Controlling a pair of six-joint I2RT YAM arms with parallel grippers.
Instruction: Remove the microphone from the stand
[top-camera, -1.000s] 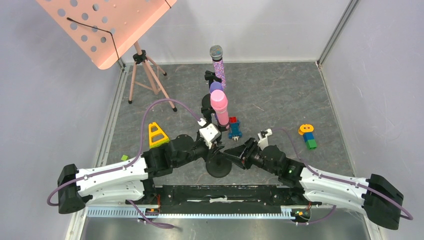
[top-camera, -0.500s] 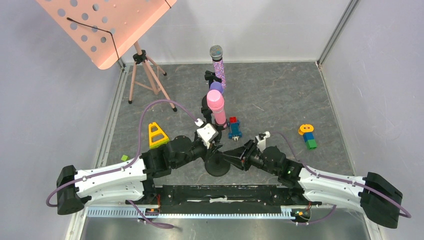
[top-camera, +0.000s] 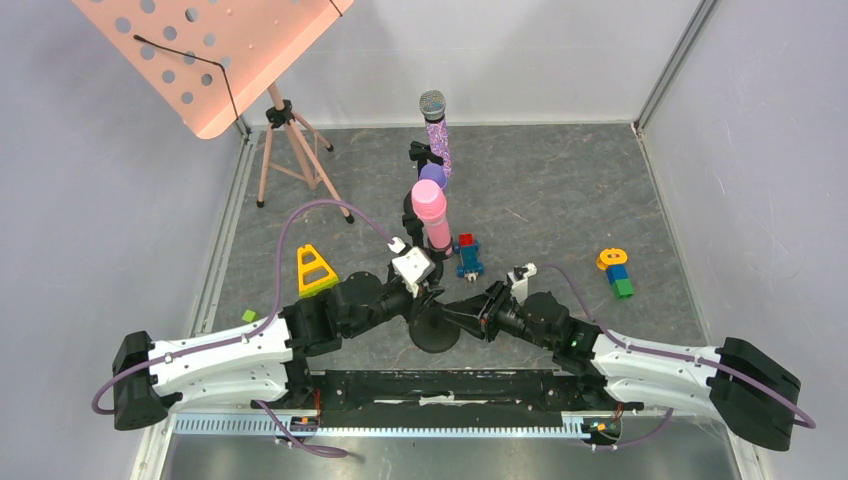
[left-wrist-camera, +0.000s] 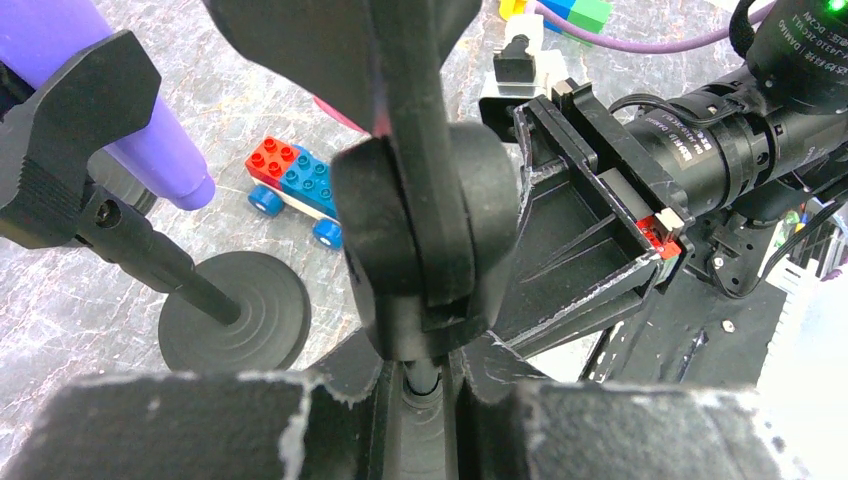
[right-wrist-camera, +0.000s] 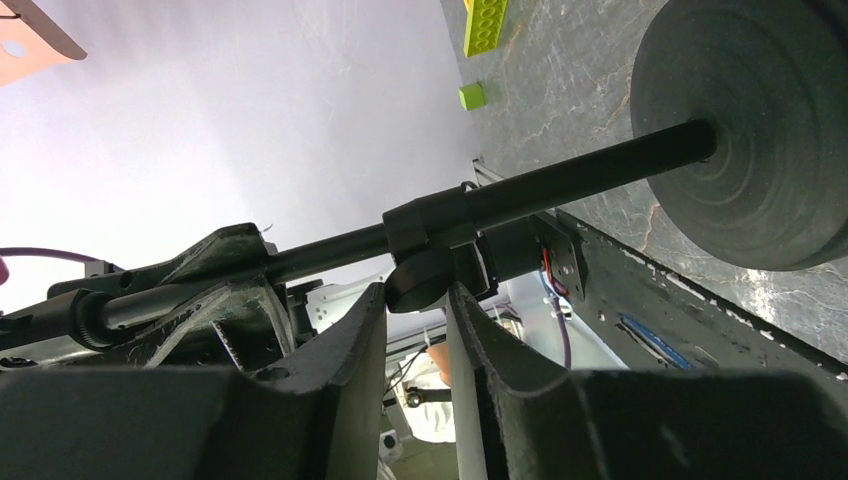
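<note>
While my left gripper (top-camera: 428, 295) is clamped tight on the stand (top-camera: 437, 332) pole, the stand's round base sits lower centre of the overhead frame. Pink microphone (top-camera: 434, 214) is up in the stand's clip, centre frame. Right gripper (right-wrist-camera: 417, 315) shows a narrow gap, tips flanking the pole's knob (right-wrist-camera: 418, 282); can't tell if they bite. Right wrist view shows that knob close; overhead can't resolve it, but alone shows the whole mic.

A robotics lab test cell: white enclosure walls (top-camera: 560, 50), marbled grey mat (top-camera: 570, 190), bolted arm rail (top-camera: 440, 385) (toy bricks (top-camera: 616, 272) about).
</note>
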